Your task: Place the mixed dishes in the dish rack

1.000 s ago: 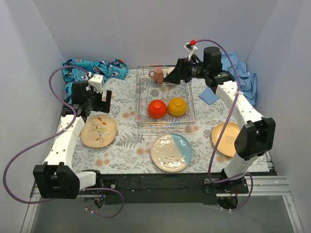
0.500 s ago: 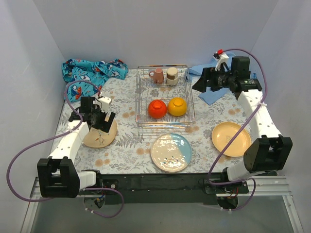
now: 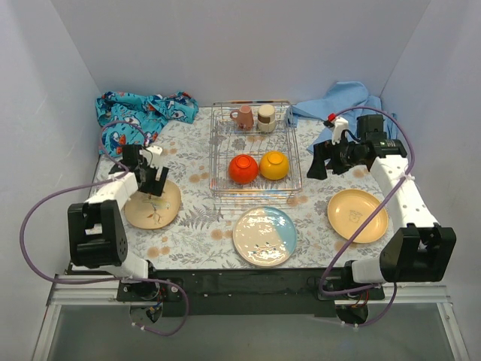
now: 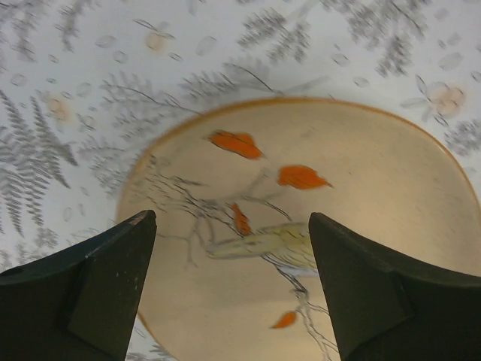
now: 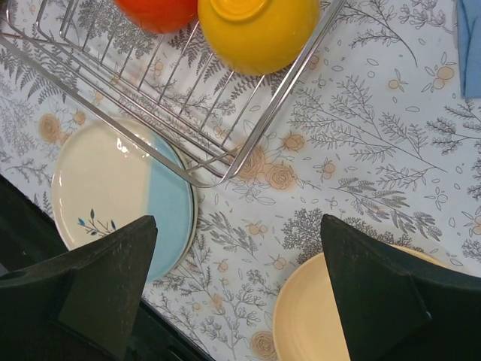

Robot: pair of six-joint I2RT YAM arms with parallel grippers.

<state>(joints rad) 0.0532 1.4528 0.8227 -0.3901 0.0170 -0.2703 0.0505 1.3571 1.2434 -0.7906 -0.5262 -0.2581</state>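
- Tan floral plate (image 4: 361, 173), on table, partly hidden behind spread, empty left gripper (image 4: 233, 218); yellow plate (image 5: 304, 323) cut off.
- In dish rack (image 3: 220, 150): red bowl (image 3: 243, 169), yellow bowl (image 3: 274, 165), pinkish mug (image 3: 244, 117), steel cup (image 3: 265, 117).
- Right gripper (image 5: 239, 222) spread wide, empty, above tablecloth (image 5: 361, 150).

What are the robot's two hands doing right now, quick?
Left gripper: open, empty, over the tan plate.
Right gripper: open, empty.

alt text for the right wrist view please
Two dark fingers, open and empty, hang over a floral table. At the top, a corner of the dish rack holds a yellow bowl and a red bowl; a cream-and-blue plate lies left, a yellow plate lower right.
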